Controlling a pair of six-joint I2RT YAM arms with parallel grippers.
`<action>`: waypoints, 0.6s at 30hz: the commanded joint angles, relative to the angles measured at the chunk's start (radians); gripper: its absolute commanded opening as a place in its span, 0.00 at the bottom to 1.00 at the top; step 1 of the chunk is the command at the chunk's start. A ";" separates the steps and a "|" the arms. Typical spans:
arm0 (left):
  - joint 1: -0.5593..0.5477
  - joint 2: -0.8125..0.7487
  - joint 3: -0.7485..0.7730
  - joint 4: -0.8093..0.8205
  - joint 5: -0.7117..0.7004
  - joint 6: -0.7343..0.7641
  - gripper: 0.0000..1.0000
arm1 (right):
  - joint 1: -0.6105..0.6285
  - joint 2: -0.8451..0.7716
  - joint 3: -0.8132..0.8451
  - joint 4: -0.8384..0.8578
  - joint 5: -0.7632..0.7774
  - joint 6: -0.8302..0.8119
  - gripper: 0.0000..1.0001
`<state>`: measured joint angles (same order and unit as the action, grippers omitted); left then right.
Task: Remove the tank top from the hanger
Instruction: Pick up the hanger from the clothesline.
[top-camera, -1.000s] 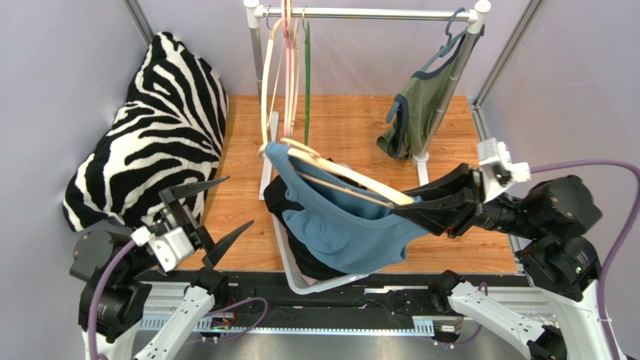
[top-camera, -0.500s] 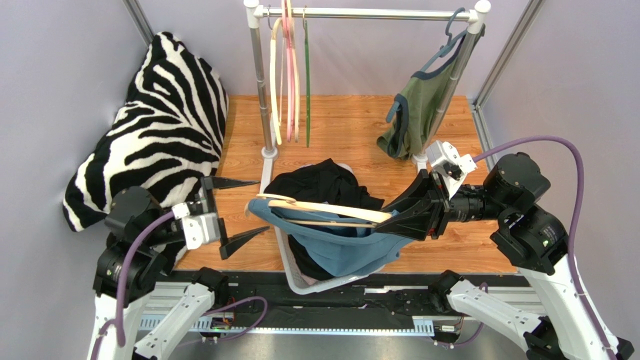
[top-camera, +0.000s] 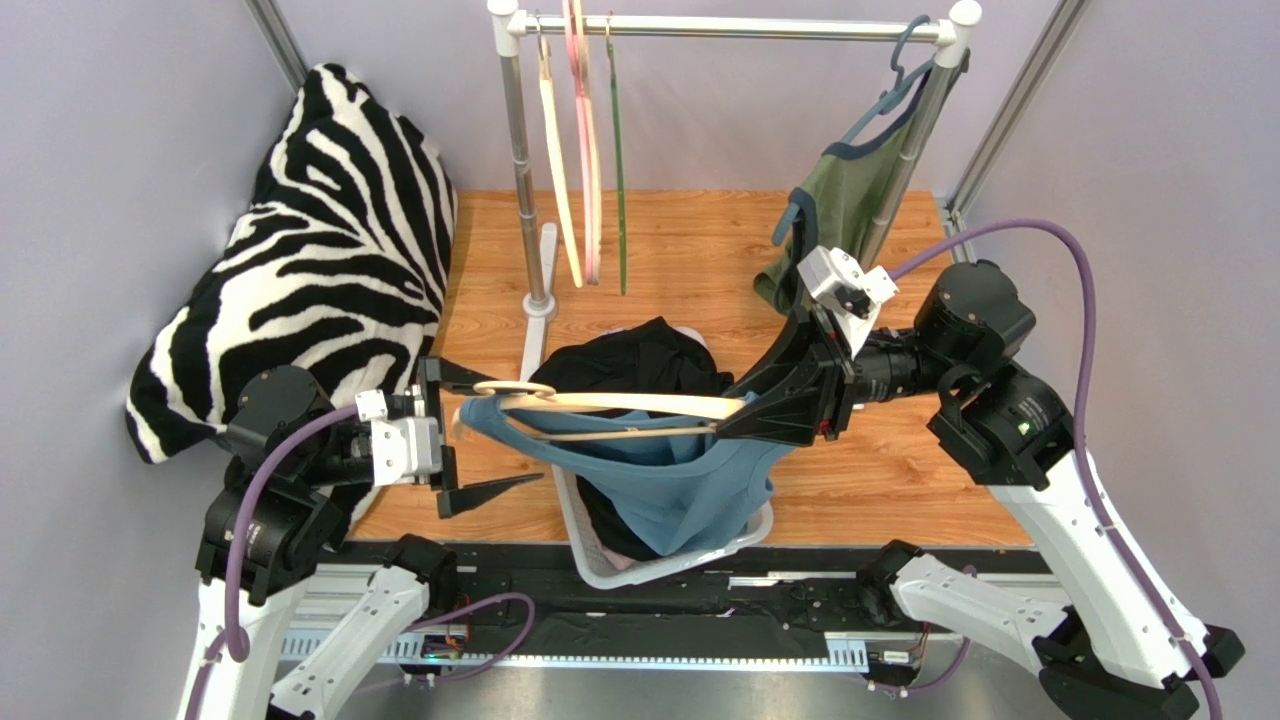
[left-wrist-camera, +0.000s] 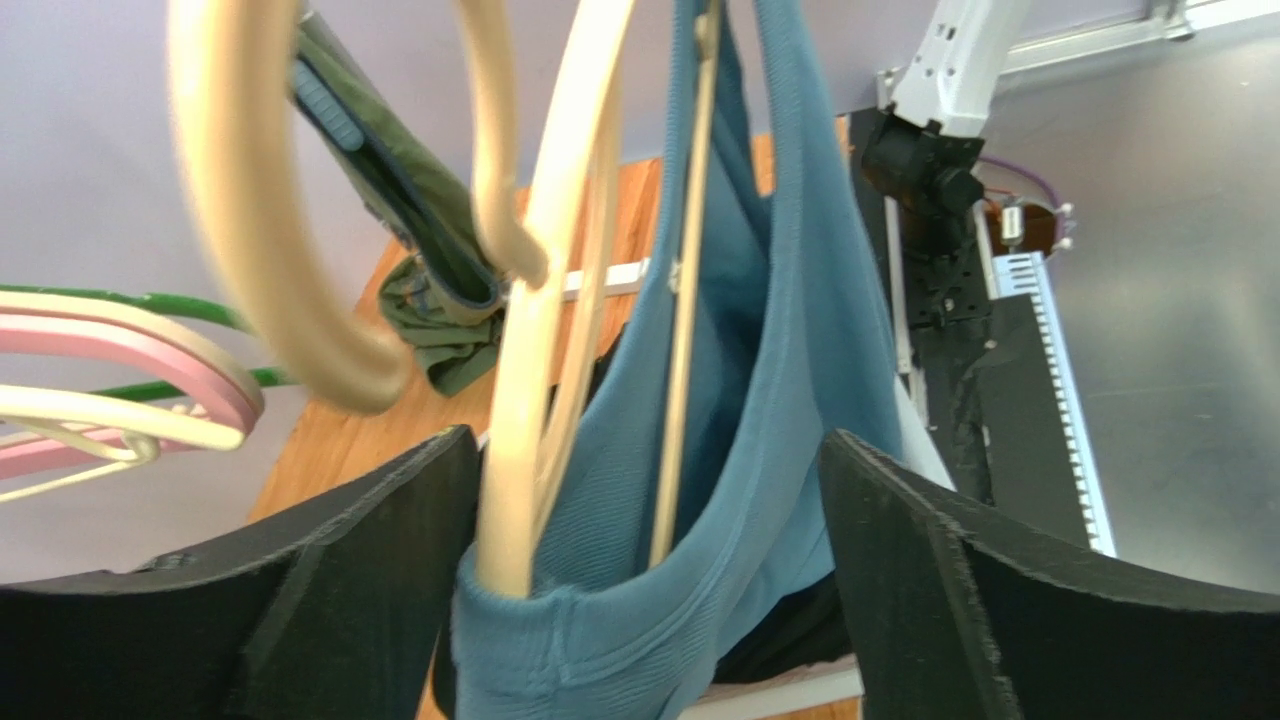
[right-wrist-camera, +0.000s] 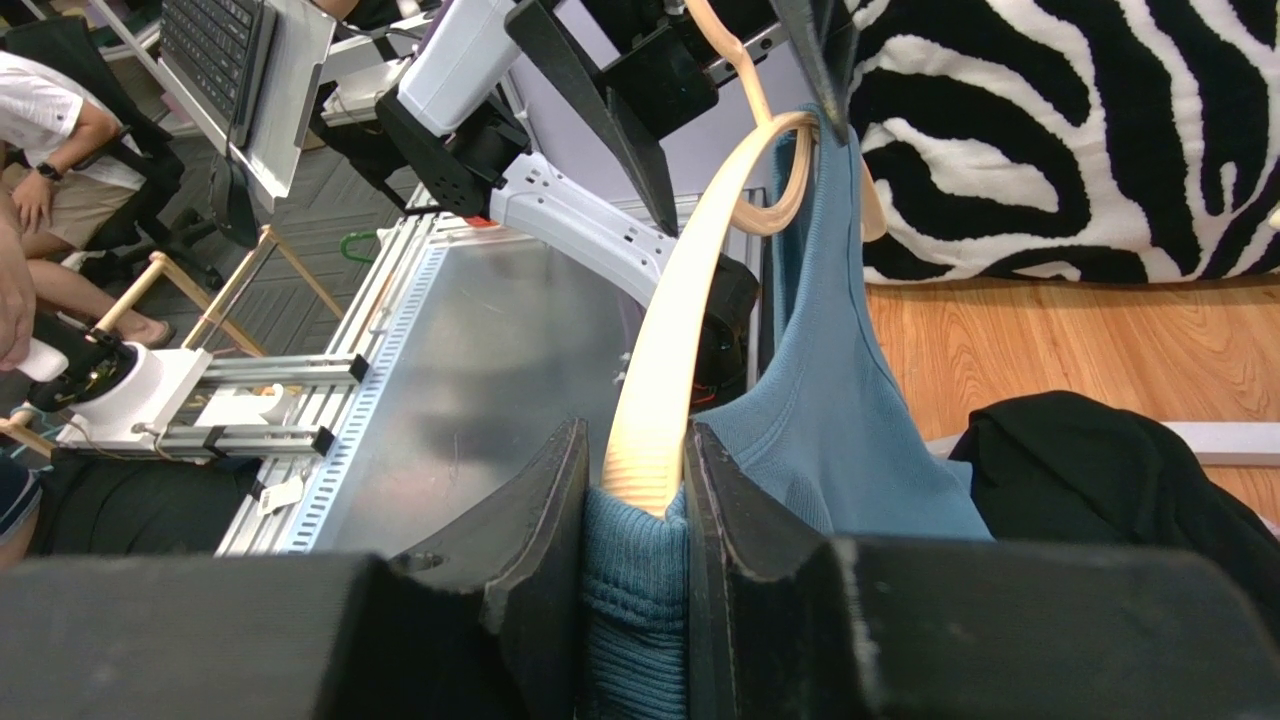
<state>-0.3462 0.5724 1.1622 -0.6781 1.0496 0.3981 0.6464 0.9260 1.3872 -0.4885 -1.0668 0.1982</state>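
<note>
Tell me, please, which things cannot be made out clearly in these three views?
- Top view: the basket is mostly covered by the blue tank top and a black garment; anything underneath is hidden.
- Top view: the right gripper covers the end of the hanger that it clamps.
- Left wrist view: the hanger's hook is blurred near the lens and cut off by the top edge.
- Left wrist view: whether the open left gripper touches the tank top is unclear.

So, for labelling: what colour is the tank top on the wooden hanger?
Tank top: blue, best in top view.
</note>
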 joint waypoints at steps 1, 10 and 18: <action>0.004 0.018 -0.019 0.072 0.079 -0.083 0.86 | -0.001 0.002 0.022 0.128 -0.025 0.023 0.00; 0.004 0.000 -0.076 0.236 0.056 -0.188 0.24 | 0.038 0.045 0.013 0.142 0.014 0.003 0.00; 0.004 -0.032 -0.093 0.298 -0.037 -0.160 0.12 | 0.038 0.037 0.029 -0.025 0.279 -0.137 0.37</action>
<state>-0.3439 0.5552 1.0691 -0.4961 1.0611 0.2508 0.6765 0.9623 1.3884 -0.4725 -1.0576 0.1932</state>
